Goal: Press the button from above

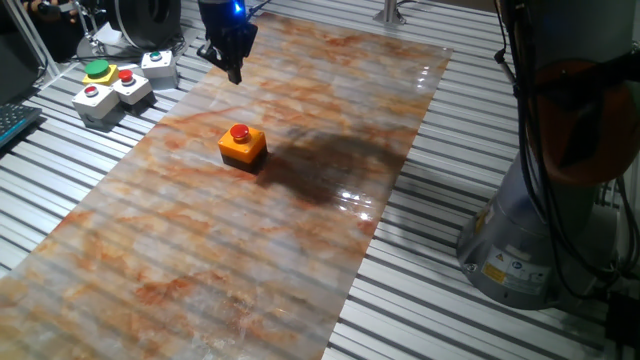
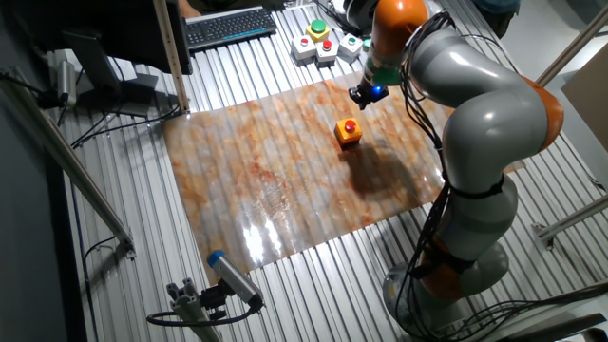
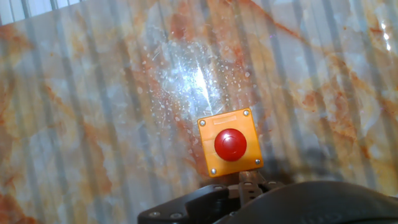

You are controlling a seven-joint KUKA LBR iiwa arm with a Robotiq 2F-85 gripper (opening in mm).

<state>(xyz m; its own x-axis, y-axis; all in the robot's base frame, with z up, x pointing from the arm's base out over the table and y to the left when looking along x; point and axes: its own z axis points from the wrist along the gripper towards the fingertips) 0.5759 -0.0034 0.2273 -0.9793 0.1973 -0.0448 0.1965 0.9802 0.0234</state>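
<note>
Overhead, tool [image 1: 234, 72] above button [image 1: 240, 133].

- Table top [image 2: 114, 285]: ribbed grey metal slats
- Marbled orange-grey sheet [image 1: 200, 250] laid over slats, glossy, bright glare spots
- Black keyboard [image 2: 231, 25] at far edge
- Grey button boxes [image 1: 115, 85] grouped beside sheet corner

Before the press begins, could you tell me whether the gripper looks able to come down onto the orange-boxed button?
Probably yes: the gripper hangs above the mat, off to one side of the button, with nothing standing between or over it.
</note>
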